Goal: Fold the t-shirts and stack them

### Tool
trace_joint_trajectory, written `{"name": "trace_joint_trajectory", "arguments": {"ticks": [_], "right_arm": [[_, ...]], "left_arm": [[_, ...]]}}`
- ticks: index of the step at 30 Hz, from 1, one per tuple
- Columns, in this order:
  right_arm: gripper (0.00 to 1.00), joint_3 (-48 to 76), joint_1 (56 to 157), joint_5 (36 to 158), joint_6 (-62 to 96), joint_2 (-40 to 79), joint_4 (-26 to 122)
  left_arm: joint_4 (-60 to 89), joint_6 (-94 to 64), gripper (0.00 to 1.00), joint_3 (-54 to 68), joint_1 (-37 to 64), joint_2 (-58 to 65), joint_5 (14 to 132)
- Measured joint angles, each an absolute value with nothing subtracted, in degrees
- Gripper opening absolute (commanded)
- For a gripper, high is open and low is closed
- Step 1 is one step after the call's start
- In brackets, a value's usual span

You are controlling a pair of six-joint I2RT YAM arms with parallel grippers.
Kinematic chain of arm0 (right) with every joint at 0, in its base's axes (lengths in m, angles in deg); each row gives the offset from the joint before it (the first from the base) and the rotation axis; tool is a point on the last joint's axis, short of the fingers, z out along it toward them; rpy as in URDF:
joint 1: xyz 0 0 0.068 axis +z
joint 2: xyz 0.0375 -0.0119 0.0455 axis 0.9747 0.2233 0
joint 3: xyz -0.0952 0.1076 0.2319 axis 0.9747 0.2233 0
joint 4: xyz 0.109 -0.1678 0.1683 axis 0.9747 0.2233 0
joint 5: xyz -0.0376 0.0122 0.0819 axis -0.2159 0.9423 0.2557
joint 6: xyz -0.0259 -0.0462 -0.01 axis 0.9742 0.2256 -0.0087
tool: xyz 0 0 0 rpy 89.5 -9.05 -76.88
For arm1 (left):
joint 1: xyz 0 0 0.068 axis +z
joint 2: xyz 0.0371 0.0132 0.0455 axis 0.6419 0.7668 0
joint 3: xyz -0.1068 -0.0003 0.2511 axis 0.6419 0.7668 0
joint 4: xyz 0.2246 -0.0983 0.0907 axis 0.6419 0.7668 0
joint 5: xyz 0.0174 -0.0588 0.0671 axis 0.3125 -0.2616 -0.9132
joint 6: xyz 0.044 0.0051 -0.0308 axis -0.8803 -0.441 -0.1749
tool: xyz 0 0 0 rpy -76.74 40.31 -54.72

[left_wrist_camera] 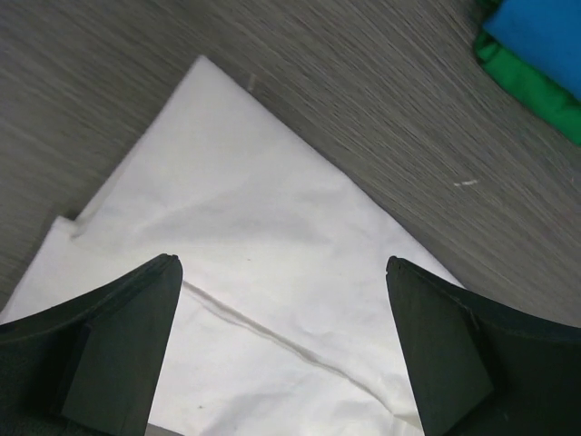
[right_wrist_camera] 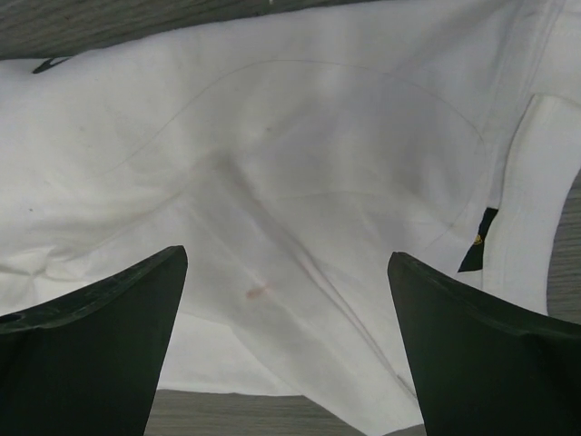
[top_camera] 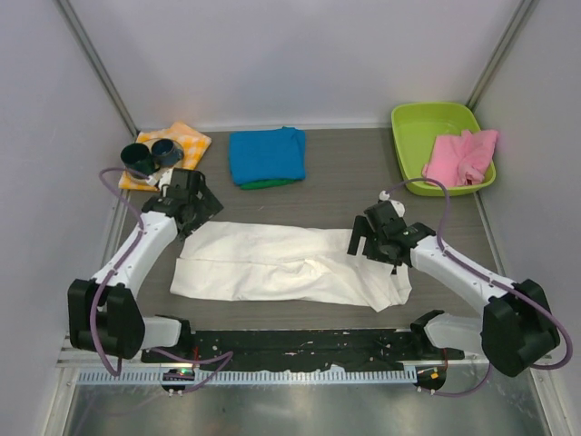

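Note:
A large white t-shirt (top_camera: 290,263) lies folded lengthwise into a long band across the table's middle; a bit of black print shows at its far edge. It also fills the left wrist view (left_wrist_camera: 245,236) and the right wrist view (right_wrist_camera: 300,173). My left gripper (top_camera: 198,211) is open and empty above the band's far left corner (left_wrist_camera: 283,268). My right gripper (top_camera: 370,243) is open and empty over the band's right end (right_wrist_camera: 286,259). A folded turquoise-blue t-shirt (top_camera: 266,154) lies on a green one (top_camera: 269,184) at the back centre; both also show in the left wrist view, the blue (left_wrist_camera: 545,36) over the green (left_wrist_camera: 531,86).
An orange-and-white checked cloth (top_camera: 186,143) with two dark cups (top_camera: 138,158) lies at the back left. A lime-green tray (top_camera: 427,123) holding a pink garment (top_camera: 463,156) stands at the back right. A black rail (top_camera: 300,345) runs along the near edge.

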State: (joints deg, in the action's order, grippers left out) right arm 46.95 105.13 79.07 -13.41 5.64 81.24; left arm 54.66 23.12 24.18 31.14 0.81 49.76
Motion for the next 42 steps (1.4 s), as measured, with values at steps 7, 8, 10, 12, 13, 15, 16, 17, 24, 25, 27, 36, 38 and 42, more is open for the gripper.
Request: {"name": "trace_joint_trajectory", "arguments": {"ticks": [7, 8, 10, 12, 13, 15, 16, 17, 24, 25, 27, 36, 38, 42], "right_arm": [[0.93, 50.28, 105.13, 81.36, -13.3, 9.81, 74.53], [0.91, 50.34, 105.15, 81.8, -13.32, 10.21, 73.68], [0.9, 50.54, 105.21, 82.63, -13.32, 10.84, 71.98], [0.87, 50.82, 105.52, 83.24, -13.34, 10.93, 70.8], [0.86, 50.84, 105.69, 83.46, -13.34, 10.93, 70.36], [0.81, 50.84, 106.0, 83.86, -13.37, 10.97, 69.44], [0.79, 50.82, 106.15, 84.14, -13.34, 11.15, 68.94], [0.76, 50.76, 106.26, 84.36, -13.37, 11.56, 68.46], [0.55, 50.6, 107.81, 85.89, -13.69, 17.4, 65.42], [0.51, 50.56, 108.19, 86.04, -13.76, 18.03, 65.09], [0.34, 50.3, 108.89, 86.04, -13.76, 18.84, 64.74], [0.31, 48.27, 111.9, 84.69, -13.91, 19.72, 65.33], [0.33, 46.95, 112.89, 83.57, -13.61, 19.72, 66.38], [0.19, 44.33, 115.09, 80.67, -12.91, 19.67, 68.59]], "left_arm": [[52.43, 21.7, 0.99, 22.13, 23.6, 8.37, 51.11], [52.3, 21.66, 0.99, 22.24, 23.49, 8.7, 51.13], [52.04, 21.63, 0.98, 22.56, 23.58, 9.35, 51.11], [51.82, 21.63, 0.98, 22.72, 23.62, 9.97, 51.11], [51.64, 21.63, 0.98, 22.8, 23.62, 10.23, 51.13], [51.29, 21.63, 0.98, 22.87, 23.62, 10.64, 51.13], [51.16, 21.63, 0.98, 22.87, 23.62, 10.77, 51.13], [51.05, 21.66, 0.98, 22.87, 23.62, 10.8, 51.13], [50.75, 21.59, 0.98, 22.87, 23.62, 10.8, 51.02], [50.75, 21.59, 0.98, 22.87, 23.62, 10.8, 50.91], [50.75, 21.5, 0.98, 22.87, 23.62, 10.8, 50.74], [50.75, 20.67, 0.97, 22.87, 23.62, 10.86, 50.5], [50.77, 20.63, 0.97, 22.87, 23.62, 11.01, 50.46], [50.77, 20.58, 0.97, 22.87, 23.62, 11.17, 50.37]]}}
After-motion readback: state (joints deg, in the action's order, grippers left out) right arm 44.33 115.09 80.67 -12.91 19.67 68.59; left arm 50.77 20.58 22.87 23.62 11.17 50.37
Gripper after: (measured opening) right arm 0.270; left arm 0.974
